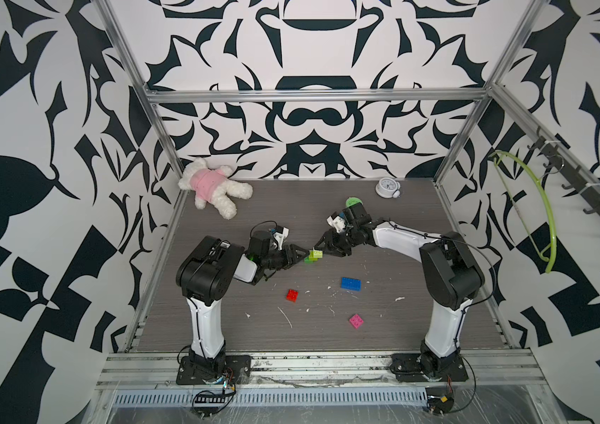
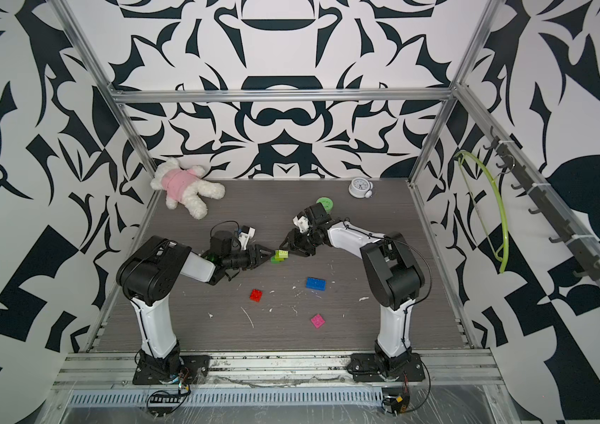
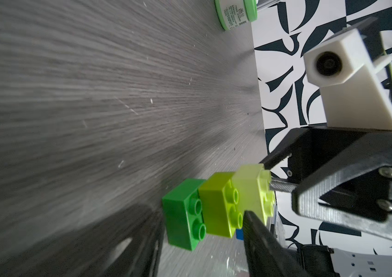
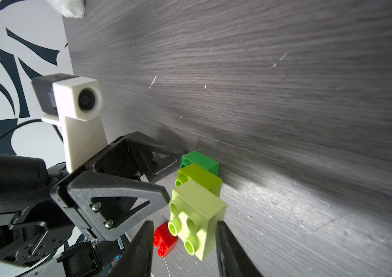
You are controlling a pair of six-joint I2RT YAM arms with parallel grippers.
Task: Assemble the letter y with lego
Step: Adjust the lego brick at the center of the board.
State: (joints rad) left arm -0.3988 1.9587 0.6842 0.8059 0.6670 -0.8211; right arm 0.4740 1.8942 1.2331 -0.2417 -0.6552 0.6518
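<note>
The dark grey wooden desk [image 1: 309,205] sits inside black-and-white patterned walls [image 1: 309,128]. In its middle is a stair of three green plastic bricks [image 1: 313,256] — the left hand [image 1: 305,253] is wide beside it. The right hand [image 4: 185,225] straddles the palest brick [image 4: 199,203]; squeezing or not, I cannot tell. Open desk lies around it; a white plush teddy [image 1: 214,191] hugs the far edge.
</note>
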